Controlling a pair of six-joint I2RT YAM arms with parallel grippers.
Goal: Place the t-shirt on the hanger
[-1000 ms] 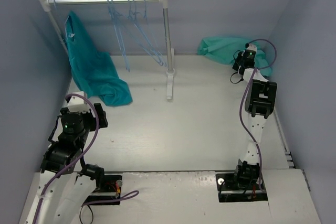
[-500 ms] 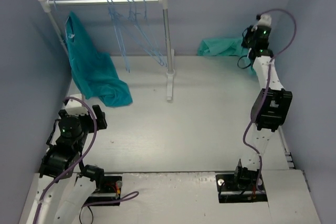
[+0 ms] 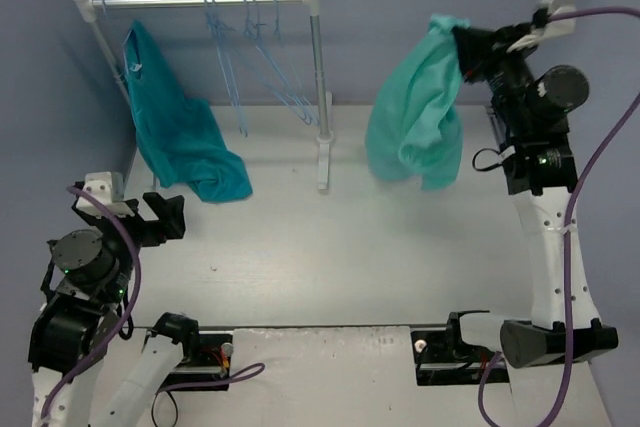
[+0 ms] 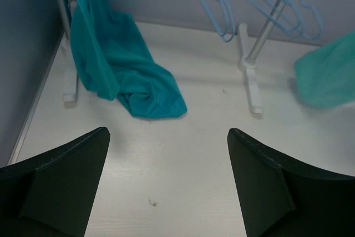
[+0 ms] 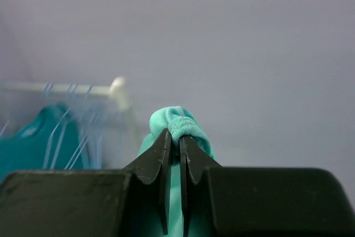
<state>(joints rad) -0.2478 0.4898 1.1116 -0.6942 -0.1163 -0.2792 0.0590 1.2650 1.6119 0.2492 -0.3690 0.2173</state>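
The mint-teal t-shirt [image 3: 415, 112] hangs in the air at the right, pinched at its top by my right gripper [image 3: 458, 39], which is raised high. In the right wrist view the jaws are shut on a bunched fold of the t-shirt [image 5: 178, 125]. Its lower edge shows at the right of the left wrist view [image 4: 327, 76]. Several pale-blue hangers [image 3: 255, 57] hang from the rail; they also show in the left wrist view [image 4: 260, 4]. My left gripper [image 3: 160, 215] is open and empty above the table at the near left.
A white-and-metal clothes rail [image 3: 200, 2] stands at the back left, its right post [image 3: 320, 87] on a foot. A darker turquoise garment [image 3: 175, 127] hangs from the rail's left end and pools on the table [image 4: 138, 81]. Grey walls enclose the table.
My right gripper has lifted the t-shirt off the far right corner of the table, high into the air. My left arm has risen a little.
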